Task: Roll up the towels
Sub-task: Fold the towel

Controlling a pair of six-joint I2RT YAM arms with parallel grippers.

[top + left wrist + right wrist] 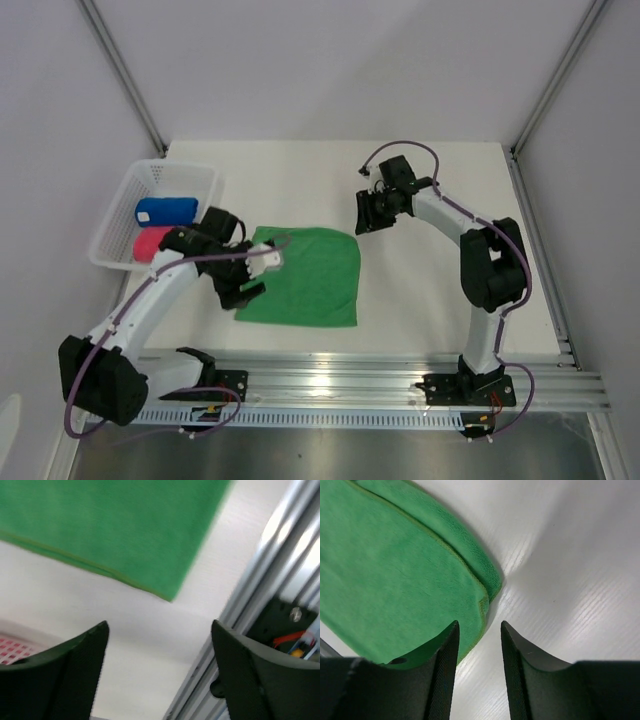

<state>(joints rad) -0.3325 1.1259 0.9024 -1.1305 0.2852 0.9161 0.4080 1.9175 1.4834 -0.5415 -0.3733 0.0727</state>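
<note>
The green towel (pixel 305 277) lies flat on the table, folded double, with its layered corner showing in the right wrist view (pixel 395 580). A blue towel (pixel 165 210) and a pink-red towel (pixel 152 242) sit rolled up in the white basket (pixel 120 205). My left gripper (pixel 243 292) hangs at the green towel's left edge. It is open (pixel 159 630) with only bare table between its fingers, and the towel (pixel 110 530) lies beyond them. My right gripper (pixel 364 220) is just off the towel's far right corner, open (pixel 479 625) and holding nothing.
The white mesh basket stands at the left edge of the table, close behind the left arm. A metal rail (pixel 380 385) runs along the table's near edge and also shows in the left wrist view (pixel 270 570). White walls enclose the table on three sides.
</note>
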